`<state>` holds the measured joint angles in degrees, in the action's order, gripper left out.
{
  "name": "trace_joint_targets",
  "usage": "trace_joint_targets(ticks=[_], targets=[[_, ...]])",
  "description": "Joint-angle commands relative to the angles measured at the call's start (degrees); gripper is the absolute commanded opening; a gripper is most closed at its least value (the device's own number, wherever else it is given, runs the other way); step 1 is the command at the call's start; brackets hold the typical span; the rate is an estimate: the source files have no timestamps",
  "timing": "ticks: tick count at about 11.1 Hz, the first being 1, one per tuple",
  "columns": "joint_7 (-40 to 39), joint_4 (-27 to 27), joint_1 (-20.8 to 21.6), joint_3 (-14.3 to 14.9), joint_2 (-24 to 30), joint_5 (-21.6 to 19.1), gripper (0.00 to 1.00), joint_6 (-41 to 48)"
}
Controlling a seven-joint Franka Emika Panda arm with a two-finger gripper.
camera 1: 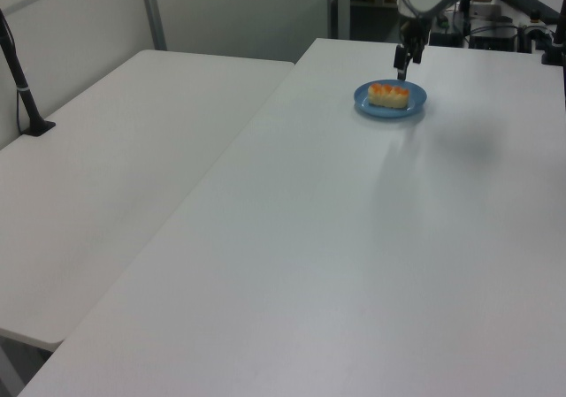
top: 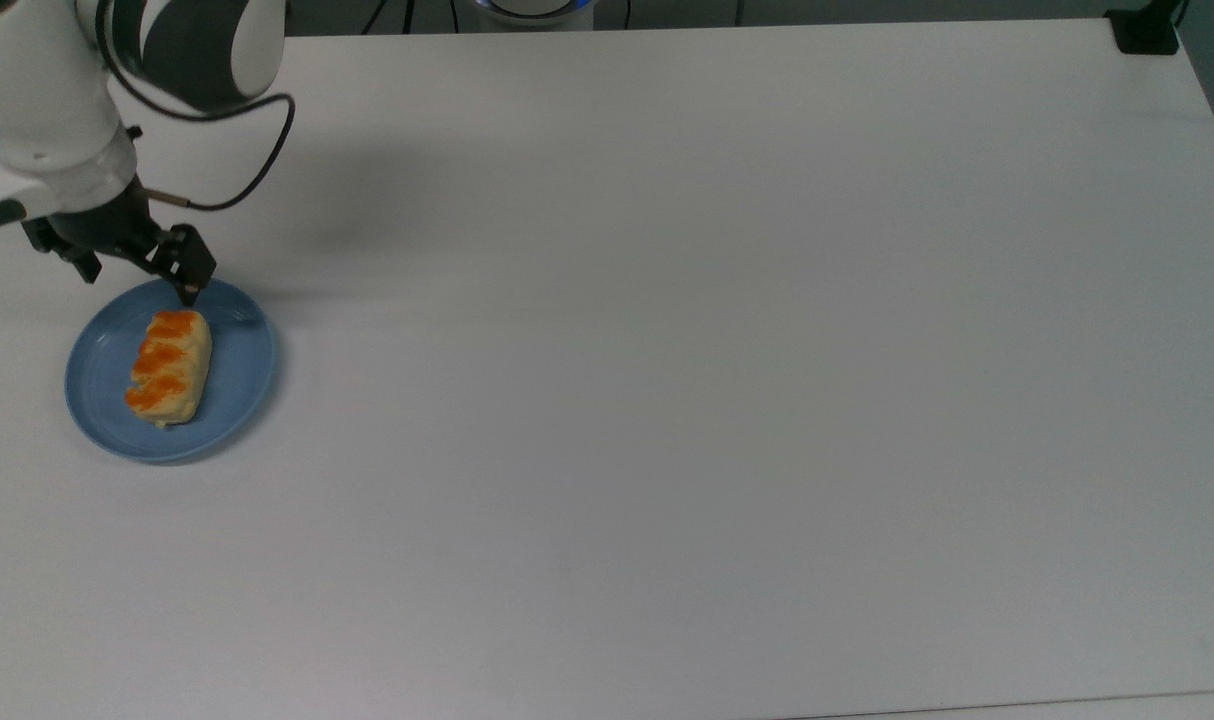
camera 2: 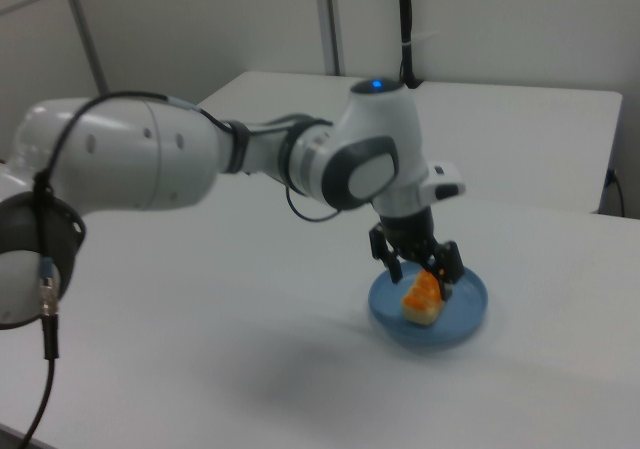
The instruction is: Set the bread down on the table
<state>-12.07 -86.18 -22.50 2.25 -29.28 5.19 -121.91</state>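
Observation:
The bread [top: 169, 365], a pale roll with orange glazed patches, lies on a round blue plate [top: 245, 362] at the top view's left, on the white table [top: 667, 400]. My gripper [top: 139, 283] hangs open just over the plate's far rim, beside the bread's upper end in the top view, with nothing between its fingers. In the right view the gripper [camera 2: 420, 275] stands over the bread [camera 2: 424, 297] and the plate [camera 2: 472, 307], fingers pointing down. The left view has the gripper [camera 1: 402, 62] right behind the bread [camera 1: 389, 95] on its plate [camera 1: 418, 103].
A black mount [top: 1147, 32] sits at the table's far right corner in the top view. A second white table [camera 1: 115, 158] adjoins on the left view's left, with a black post [camera 1: 22, 83] on it. The white arm [camera 2: 150, 164] reaches in from the right view's left.

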Motion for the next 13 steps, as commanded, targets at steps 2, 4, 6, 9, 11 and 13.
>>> trace_joint_targets(ticks=[2, 4, 6, 9, 11, 13], targets=[[1.25, 1.19, 0.44, 0.21, -4.11, -0.53, 1.0, -5.69], [3.28, 1.19, 0.53, -0.05, -4.56, -0.53, 1.0, -5.88], [3.89, 1.28, 0.61, -0.49, -5.52, -0.53, 1.0, -6.06], [4.95, 1.72, 1.05, -0.58, -6.75, -0.62, 0.9, -8.25], [6.26, 1.63, 1.14, -0.66, -6.94, -0.62, 0.54, -10.71], [6.27, 1.63, 1.14, -0.66, -6.85, -0.62, 0.26, -10.72]])
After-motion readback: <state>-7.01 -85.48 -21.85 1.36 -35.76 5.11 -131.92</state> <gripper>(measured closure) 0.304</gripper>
